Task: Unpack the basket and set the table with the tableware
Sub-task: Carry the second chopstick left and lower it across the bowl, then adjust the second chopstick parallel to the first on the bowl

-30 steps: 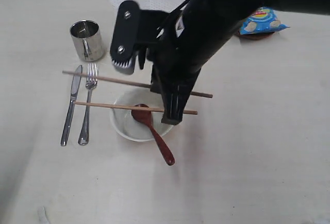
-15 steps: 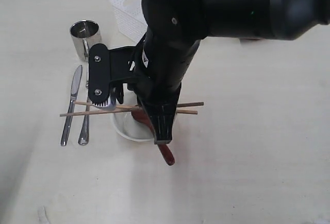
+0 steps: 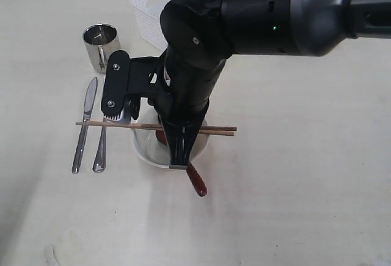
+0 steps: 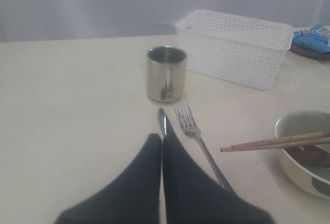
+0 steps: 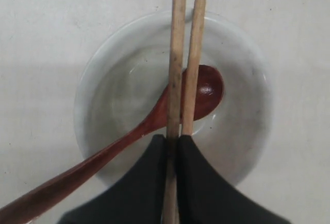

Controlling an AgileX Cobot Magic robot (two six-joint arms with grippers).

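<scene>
My right gripper (image 3: 177, 163) (image 5: 172, 137) points down over the off-white bowl (image 3: 143, 150) (image 5: 116, 80) and is shut on one brown chopstick (image 5: 177, 54). The second chopstick (image 5: 196, 54) lies right beside it, and both chopsticks (image 3: 137, 125) span the bowl. A dark red wooden spoon (image 3: 197, 183) (image 5: 67, 175) rests in the bowl with its handle over the rim. A steel knife (image 3: 82, 133) (image 4: 163, 121), fork (image 3: 99, 150) (image 4: 188, 123) and cup (image 3: 102, 47) (image 4: 166, 73) sit on the table (image 3: 305, 186). My left gripper (image 4: 162, 137) is shut and empty, well above the table.
The white perforated basket (image 3: 151, 6) (image 4: 237, 49) stands behind the cup. A blue crisp packet (image 4: 312, 32) lies on a small brown plate (image 4: 309, 52) beyond the basket. The bulky right arm (image 3: 256, 15) hides the middle and far side of the table in the exterior view.
The right arm moved lower over the bowl. The far chopstick came with it and now lies tight against the other one across the bowl.
</scene>
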